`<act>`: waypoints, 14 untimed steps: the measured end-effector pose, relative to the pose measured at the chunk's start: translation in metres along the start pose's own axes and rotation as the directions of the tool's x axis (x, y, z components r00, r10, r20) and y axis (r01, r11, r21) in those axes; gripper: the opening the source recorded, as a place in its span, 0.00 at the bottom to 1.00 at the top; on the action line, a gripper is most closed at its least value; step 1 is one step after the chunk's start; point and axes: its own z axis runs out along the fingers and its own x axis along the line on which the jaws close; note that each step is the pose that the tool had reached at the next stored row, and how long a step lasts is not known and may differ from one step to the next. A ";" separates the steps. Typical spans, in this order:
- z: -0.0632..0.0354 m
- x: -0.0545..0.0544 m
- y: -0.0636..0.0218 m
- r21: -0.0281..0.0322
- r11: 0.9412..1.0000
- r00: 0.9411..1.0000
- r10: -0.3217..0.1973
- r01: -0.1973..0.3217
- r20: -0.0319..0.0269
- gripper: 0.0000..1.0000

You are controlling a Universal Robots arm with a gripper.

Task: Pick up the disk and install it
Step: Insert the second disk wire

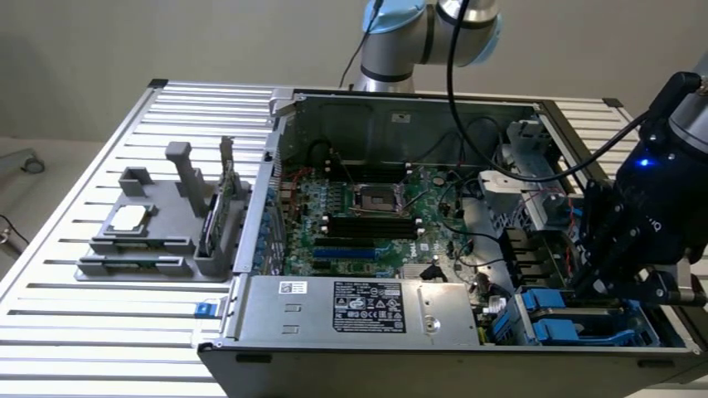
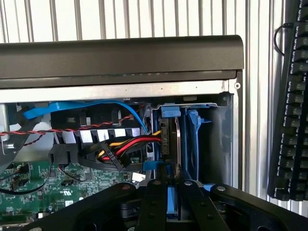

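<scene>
My gripper (image 2: pixel 168 185) is pinched on the disk (image 2: pixel 172 144), upright in the case's (image 1: pixel 366 365) drive bay. I think it's nearly seated.

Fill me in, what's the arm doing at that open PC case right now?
The gripper is down at the drive bay corner of the open computer case, on the exterior view's right. Its fingers are closed on the blue carrier edge of the disk, which stands on edge in a bay slot beside another blue carrier. On the slatted table, a grey parts holder sits on the exterior view's left.
</scene>
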 end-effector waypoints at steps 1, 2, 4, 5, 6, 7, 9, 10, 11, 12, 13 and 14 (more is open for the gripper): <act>0.0002 0.000 0.0002 0.000 1.000 1.000 0.001 -0.001 0.000 0.16; 0.0004 0.000 0.0005 0.000 1.000 1.000 0.003 -0.003 0.000 0.16; 0.0008 0.000 0.0012 0.000 1.000 1.000 0.006 -0.006 0.000 0.16; 0.0011 0.000 0.0017 0.000 1.000 1.000 0.007 -0.007 0.000 0.16; 0.0013 0.000 0.0022 0.000 1.000 1.000 0.008 -0.008 0.000 0.16; 0.0016 0.000 0.0025 0.000 1.000 1.000 0.010 -0.010 0.000 0.16; 0.0028 0.000 0.0025 0.000 1.000 1.000 0.012 -0.012 0.000 0.16; 0.0033 0.000 0.0025 0.001 1.000 1.000 0.013 -0.013 0.000 0.16; 0.0040 0.000 0.0026 0.001 1.000 1.000 0.014 -0.014 0.000 0.16; 0.0046 0.000 0.0026 0.001 1.000 1.000 0.015 -0.015 0.000 0.16; 0.0050 0.000 0.0026 0.001 1.000 1.000 0.016 -0.016 0.000 0.16; 0.0053 0.000 0.0026 0.001 1.000 1.000 0.017 -0.017 0.001 0.16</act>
